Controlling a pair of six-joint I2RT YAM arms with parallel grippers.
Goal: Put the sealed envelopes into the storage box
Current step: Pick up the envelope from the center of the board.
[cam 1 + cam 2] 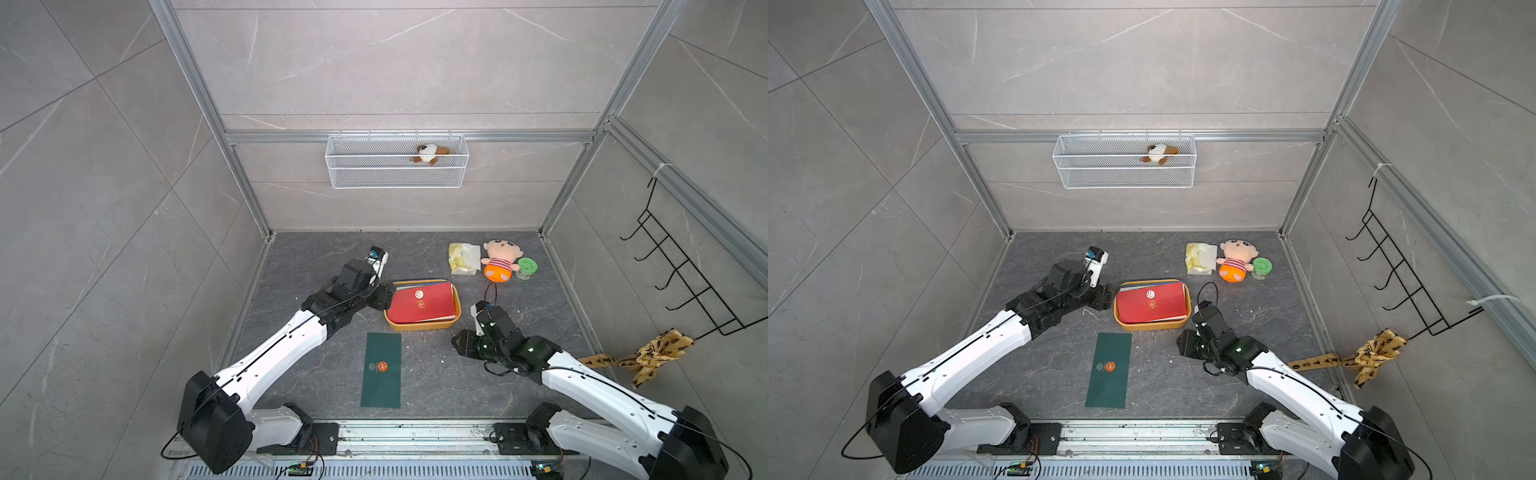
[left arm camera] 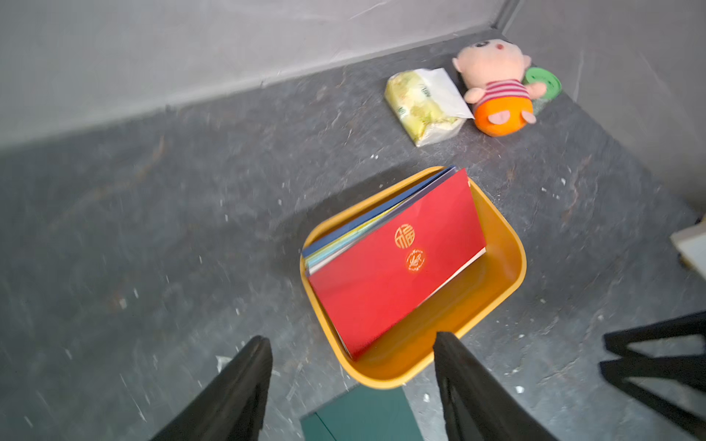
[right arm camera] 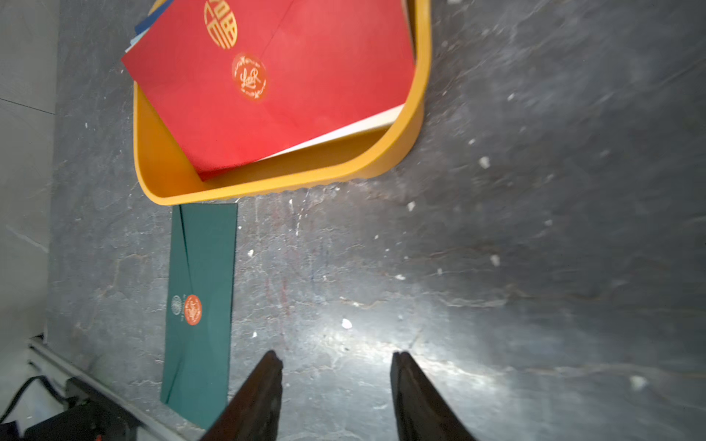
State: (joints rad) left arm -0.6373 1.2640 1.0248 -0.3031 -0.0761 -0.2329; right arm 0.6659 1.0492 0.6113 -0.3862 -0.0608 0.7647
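Two envelopes are shown whole in both top views: a red envelope (image 1: 424, 305) lying uppermost in the storage box (image 1: 420, 327), and a dark green envelope (image 1: 381, 370) lying flat on the tabletop (image 1: 440, 386), just beside the box's near wall. The edges of further envelopes (image 2: 345, 235), navy and pale blue, stacked under the red one, are shown plainly in the left wrist view. A white edge (image 3: 355, 128) beneath it is revealed in the right wrist view. The left jaws, at one end of the box, are seen spread wide with nothing between them. The right jaws, over bare tabletop beside the green envelope, are likewise parted and empty. The plastic packet (image 2: 426, 105) and plush doll (image 2: 496, 88) are missed by the right wrist view. The wire basket (image 1: 397, 176) on the rear wall is captured by the top views alone.
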